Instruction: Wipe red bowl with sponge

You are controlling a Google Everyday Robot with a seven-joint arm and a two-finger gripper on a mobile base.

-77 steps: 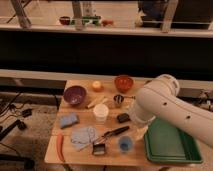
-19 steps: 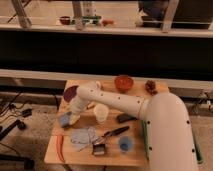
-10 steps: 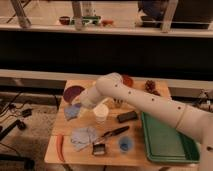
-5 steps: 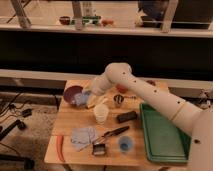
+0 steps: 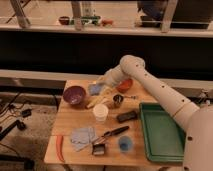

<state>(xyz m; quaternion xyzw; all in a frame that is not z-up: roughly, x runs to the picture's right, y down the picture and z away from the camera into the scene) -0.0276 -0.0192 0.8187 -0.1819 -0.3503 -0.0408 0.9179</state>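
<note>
Mostly the scene is a small wooden table (image 5: 75, 120) on a grey floor (image 5: 25, 135), with dark cables (image 5: 14, 107) trailing at the left. Behind it runs a dark wall under a pale ledge (image 5: 50, 29), where a few small dishes sit too far off to name.

On the table a purple bowl (image 5: 74, 95) stands at the back left and a white cup (image 5: 101, 112) near the middle, with a metal cup (image 5: 118, 100) just behind it. A green tray (image 5: 162, 132) fills the right side, and a black block (image 5: 127, 116) lies just beside its left edge. Along the front are a blue cloth (image 5: 82, 136), a black-handled brush (image 5: 112, 134), a blue cup (image 5: 125, 144) and a red strip (image 5: 60, 147) by the left edge.

The white arm (image 5: 155, 90) reaches in from the right. Its gripper (image 5: 100, 89) hangs above the back of the table, between the two bowls, closed around the blue sponge (image 5: 95, 89). The red bowl (image 5: 125, 85) sits at the back, just right of the gripper; the arm covers only its left edge, so most of it shows.

A pale yellowish shape (image 5: 96, 101) below the gripper is hard to make out. The arm's base is cut off at the lower right
</note>
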